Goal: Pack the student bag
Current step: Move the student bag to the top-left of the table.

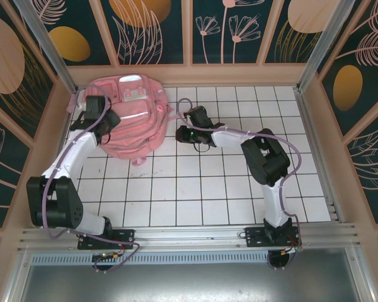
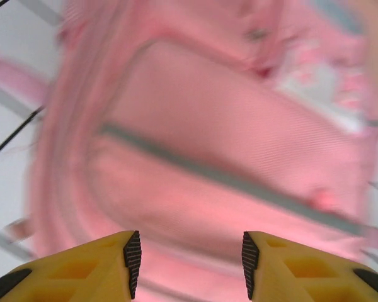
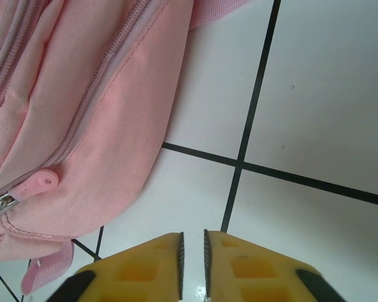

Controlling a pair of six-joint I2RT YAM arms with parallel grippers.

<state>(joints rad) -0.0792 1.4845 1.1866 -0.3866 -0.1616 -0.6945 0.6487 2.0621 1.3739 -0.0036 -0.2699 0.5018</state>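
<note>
White tiled tabletop (image 1: 239, 189) boxed in by floral-print walls (image 1: 145, 31). The student bag (image 1: 129, 119) is slumped flat in the far left corner of it, front pockets facing up. It looks like soft fabric with no frame, so I'd guess it sags and folds wherever you lift it, and the glossy panels could be a bit slick. Doesn't look stuffed, so probably light.

Left gripper (image 2: 190, 264) hovers over the front panel, jaws spread with nothing between them (that view's blurry). Right gripper (image 3: 192, 258) sits low by the bag's right edge above bare tile. Its jaws are nearly pressed together, just a thin slit, holding nothing.

Best handles imo: the zipper pull (image 3: 41, 182) to open it up, or a pinch of seam beside the zipper (image 3: 107, 82). Pull tab's tiny though, easy to miss.
</note>
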